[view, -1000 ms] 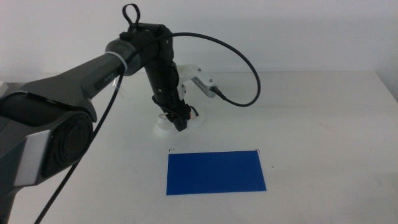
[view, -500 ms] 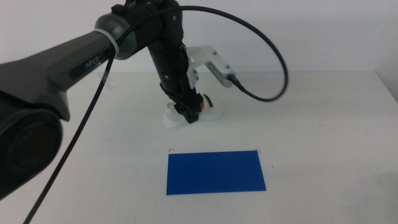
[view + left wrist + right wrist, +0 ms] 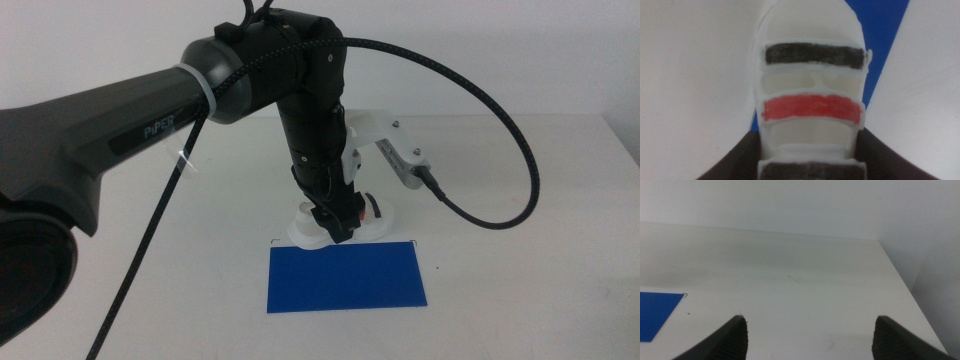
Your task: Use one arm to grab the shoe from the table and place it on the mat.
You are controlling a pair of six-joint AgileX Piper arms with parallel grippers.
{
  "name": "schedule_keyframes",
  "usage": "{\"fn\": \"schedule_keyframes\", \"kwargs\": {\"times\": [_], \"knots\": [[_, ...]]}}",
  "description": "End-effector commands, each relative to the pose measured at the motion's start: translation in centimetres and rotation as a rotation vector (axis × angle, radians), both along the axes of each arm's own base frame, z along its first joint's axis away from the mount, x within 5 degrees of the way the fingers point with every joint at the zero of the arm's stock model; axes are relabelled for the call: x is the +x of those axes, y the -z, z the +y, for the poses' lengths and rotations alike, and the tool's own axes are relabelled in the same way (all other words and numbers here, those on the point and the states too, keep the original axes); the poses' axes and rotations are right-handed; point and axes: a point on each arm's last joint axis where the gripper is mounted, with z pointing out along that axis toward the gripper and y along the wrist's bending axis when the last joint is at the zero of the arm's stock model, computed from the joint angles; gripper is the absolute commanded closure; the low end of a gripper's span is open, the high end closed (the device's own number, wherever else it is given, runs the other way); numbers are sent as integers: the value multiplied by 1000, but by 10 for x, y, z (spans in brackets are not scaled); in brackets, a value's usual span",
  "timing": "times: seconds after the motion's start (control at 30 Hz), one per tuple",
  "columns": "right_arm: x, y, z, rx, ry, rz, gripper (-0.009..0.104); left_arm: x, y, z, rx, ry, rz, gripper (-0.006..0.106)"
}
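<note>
Mat [image 3: 346, 277]: a flat blue rectangle is laid on the table nearest the camera in the middle view. Its far edge is seen just beside, or slightly under, the shoe's sole. A strip of the same blue is shown past the shoe in the left wrist view, and a corner of it is caught in the right wrist view.

Shoe [image 3: 372, 218]: the white sneaker is held at the mat's far edge, largely hidden by the gripper in the middle view. Whether the sole is touching the table cannot be told. In the left wrist view two black straps and one red strap between them are seen across its top.

Left gripper [image 3: 337, 230]: it is pointed downward over the shoe. The two dark jaws are pressed against the shoe's sides, with the shoe pinched between them.

Arm [image 3: 200, 85]: the black left arm is extended from the picture's left side, with a grey band, a white bracket [image 3: 385, 140] and a black cable [image 3: 520, 165] looped to the right.

Right gripper [image 3: 810, 337]: it is seen only in its own wrist view, above bare tabletop. Its jaws are spread wide apart, with nothing between them.

Table [image 3: 520, 260]: a plain white top is extended to the wall behind.
</note>
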Motion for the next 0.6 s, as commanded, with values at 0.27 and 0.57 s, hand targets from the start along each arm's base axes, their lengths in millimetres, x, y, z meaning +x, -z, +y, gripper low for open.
{"fn": "schedule_keyframes", "kwargs": {"times": [0.27, 0.57], "knots": [[-1, -7, 0, -18, 5, -99, 31, -17, -34, 3, -37, -74, 19, 102], [-1, -7, 0, -18, 5, -99, 31, -16, -34, 4, -78, -561, 120, 102]]}}
